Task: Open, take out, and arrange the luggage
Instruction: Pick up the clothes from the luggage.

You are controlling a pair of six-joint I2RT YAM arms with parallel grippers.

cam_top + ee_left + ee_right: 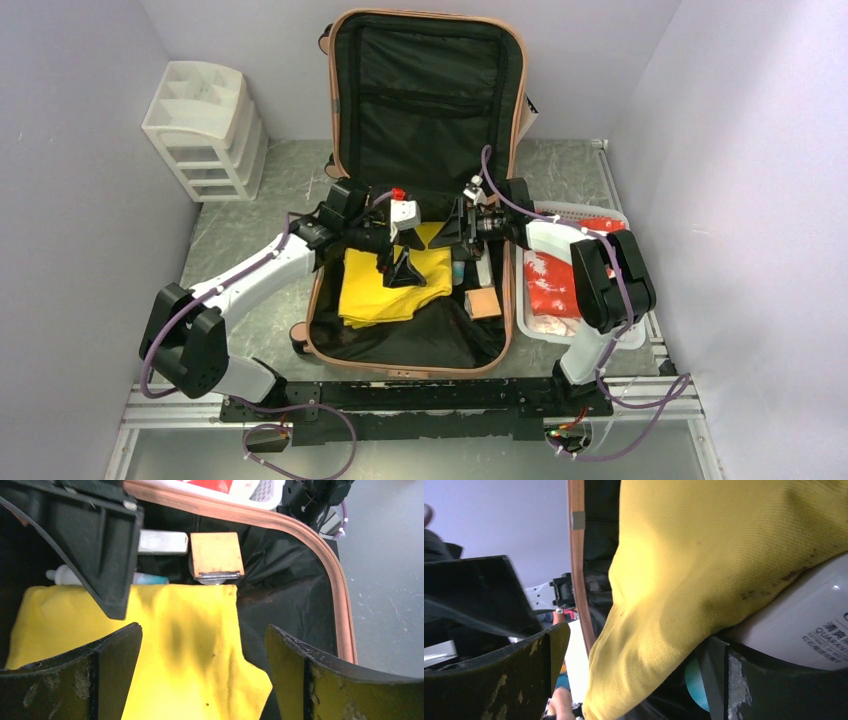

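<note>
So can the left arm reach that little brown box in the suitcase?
Probably yes. The brown box lies uncovered just past the yellow cloth, and the open left end effector faces it with nothing between.

Left gripper (400, 266), right gripper (445, 231) close together above yellow cloth (372, 292); bare luggage (400, 342) lining nearside

My top camera is bright, evenly lit from above and sharp. The luggage (425, 100) lining reads as near-featureless black. My arms cast soft shadows on the yellow cloth (370, 290). Wrist views are softer: my left gripper (202, 635) blurs close up, and a white bottle (809, 620) shows slight glare.
</note>
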